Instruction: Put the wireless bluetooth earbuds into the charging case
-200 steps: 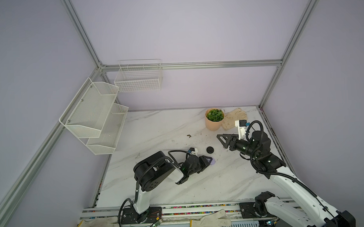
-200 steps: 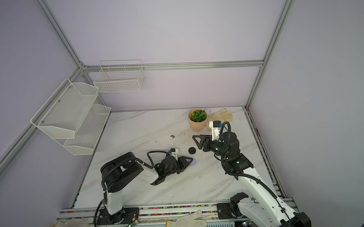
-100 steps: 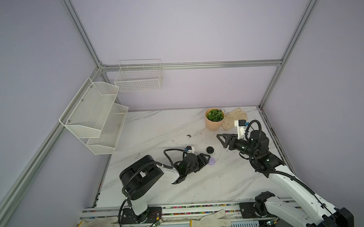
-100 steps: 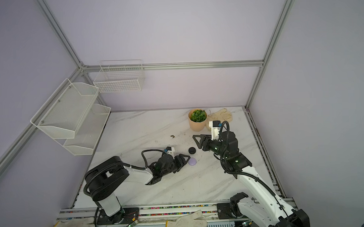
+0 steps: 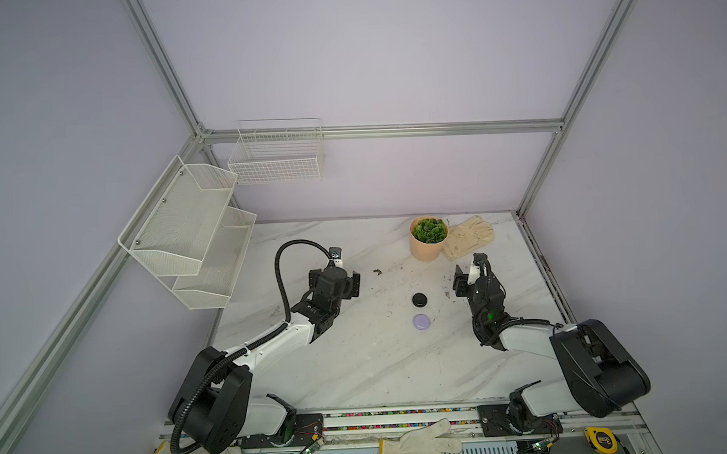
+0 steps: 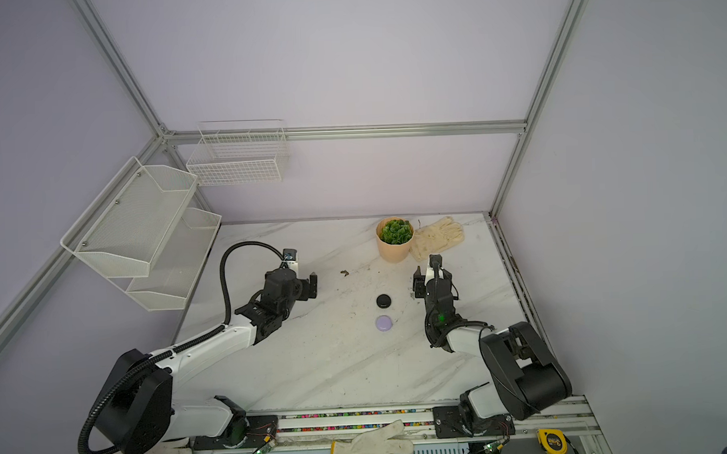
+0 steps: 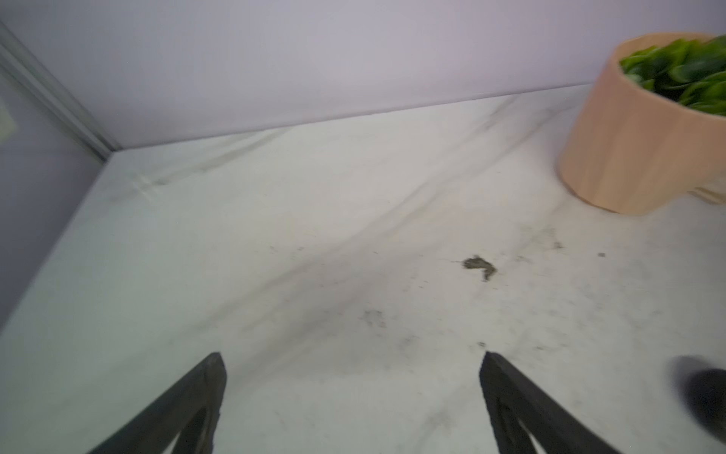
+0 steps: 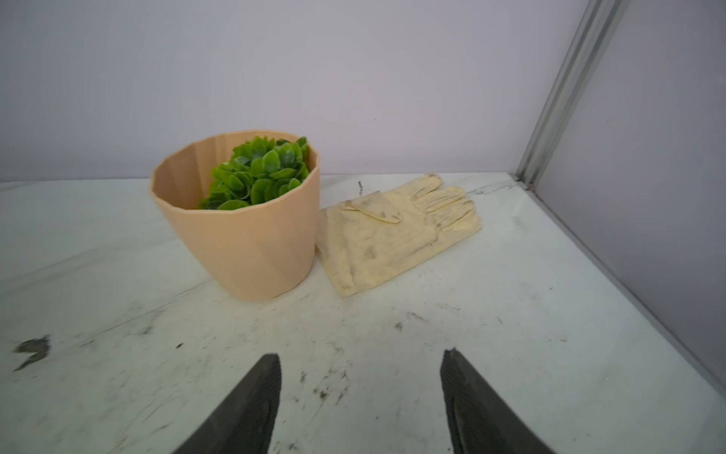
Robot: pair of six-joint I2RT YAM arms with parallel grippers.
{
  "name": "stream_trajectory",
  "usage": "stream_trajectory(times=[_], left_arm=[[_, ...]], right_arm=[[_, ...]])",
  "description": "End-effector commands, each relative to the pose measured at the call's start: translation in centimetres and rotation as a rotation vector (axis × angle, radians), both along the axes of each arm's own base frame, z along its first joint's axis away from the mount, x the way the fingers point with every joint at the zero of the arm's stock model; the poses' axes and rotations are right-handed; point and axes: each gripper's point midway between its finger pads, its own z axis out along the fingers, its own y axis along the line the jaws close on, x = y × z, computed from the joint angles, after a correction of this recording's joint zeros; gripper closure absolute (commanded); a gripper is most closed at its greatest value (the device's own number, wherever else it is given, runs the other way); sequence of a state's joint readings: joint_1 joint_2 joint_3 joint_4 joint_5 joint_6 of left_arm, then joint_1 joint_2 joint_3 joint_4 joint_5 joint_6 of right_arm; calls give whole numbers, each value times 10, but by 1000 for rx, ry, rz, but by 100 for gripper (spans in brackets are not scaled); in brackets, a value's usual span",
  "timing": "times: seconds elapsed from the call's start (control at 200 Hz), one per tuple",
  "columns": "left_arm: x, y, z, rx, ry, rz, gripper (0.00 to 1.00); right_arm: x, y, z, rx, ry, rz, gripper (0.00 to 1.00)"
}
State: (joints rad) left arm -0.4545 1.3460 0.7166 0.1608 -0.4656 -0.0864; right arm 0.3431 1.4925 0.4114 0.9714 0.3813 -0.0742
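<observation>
Two round charging cases lie lids down mid-table in both top views: a black one (image 5: 419,299) (image 6: 383,300) and a lilac one (image 5: 421,321) (image 6: 384,323) just in front of it. No earbuds show in any view. My left gripper (image 5: 352,285) (image 6: 311,286) (image 7: 351,359) hovers left of the cases, open and empty over bare marble. Right of the cases, my right gripper (image 5: 465,271) (image 6: 425,272) (image 8: 359,357) is open and empty, pointing at the pot. A dark blur (image 7: 703,393) at the left wrist view's edge is probably the black case.
A tan pot with a green plant (image 5: 428,238) (image 8: 243,232) and a cream glove (image 5: 468,237) (image 8: 393,232) sit at the back right. A small brownish debris bit (image 5: 377,271) (image 7: 477,265) lies behind the cases. White wire shelves (image 5: 191,234) hang on the left wall.
My left gripper has drawn back leftward from the lilac case and opened wide. My right gripper has swung from pointing left at the cases toward the pot, its jaws a little wider.
</observation>
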Motion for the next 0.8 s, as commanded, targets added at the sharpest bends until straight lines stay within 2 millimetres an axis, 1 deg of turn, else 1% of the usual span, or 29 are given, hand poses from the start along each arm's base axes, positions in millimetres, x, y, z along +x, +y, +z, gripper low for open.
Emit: stream_trajectory(times=[0.0,0.02,0.06,0.105,0.12,0.13,0.155,0.185,0.235,0.285,0.355,0.4,0.415,0.42,0.435,0.52,0.57,0.62,0.68,0.74,0.77,0.795], left_arm=[[6,51,-3,147,-93,-12,1],[8,60,-7,130,-91,5,1],[12,78,-17,114,-74,46,1],[16,95,-28,98,-60,89,1],[16,99,-27,90,-71,95,1],[17,103,-38,89,-51,106,1],[17,113,-45,68,-51,136,1],[17,123,-48,27,-70,167,1],[16,136,-43,-49,-133,199,1],[14,139,-45,-107,-150,172,2],[10,145,-55,-125,-163,192,2],[13,141,-60,-121,-152,162,2],[14,139,-61,-115,-152,148,1],[14,138,-62,-112,-152,145,1],[14,137,-62,-105,-154,134,0],[14,135,-62,-105,-161,124,1],[15,136,-63,-103,-160,126,0],[16,136,-63,-102,-164,127,1],[15,136,-63,-104,-164,128,0],[16,136,-63,-103,-165,128,1],[15,136,-63,-103,-164,127,1],[15,136,-63,-103,-164,127,0]], right_arm=[[3,-26,32,-56,-196,-102,31],[3,-27,29,-44,-202,-94,31],[2,-29,32,-69,-232,-93,31],[4,-28,30,-23,-243,-62,31],[5,-28,30,-15,-248,-46,31],[6,-28,31,-15,-254,-39,30],[10,-32,27,-6,-247,-48,30],[14,-34,18,9,-225,-46,31],[15,-40,13,20,-241,-25,31],[15,-42,8,32,-240,-7,30],[23,-39,2,42,-217,13,30],[30,-39,-3,43,-174,23,27],[33,-39,-5,44,-161,26,10],[33,-39,-5,45,-159,26,6],[36,-39,-6,46,-152,30,3],[40,-41,-8,53,-136,37,3],[42,-45,-9,63,-134,13,3],[39,-52,-7,47,-138,-24,3],[41,-49,-9,56,-133,-10,3],[39,-50,-7,45,-138,-14,3],[42,-44,-9,59,-129,16,3],[46,-44,-12,78,-115,32,3]])
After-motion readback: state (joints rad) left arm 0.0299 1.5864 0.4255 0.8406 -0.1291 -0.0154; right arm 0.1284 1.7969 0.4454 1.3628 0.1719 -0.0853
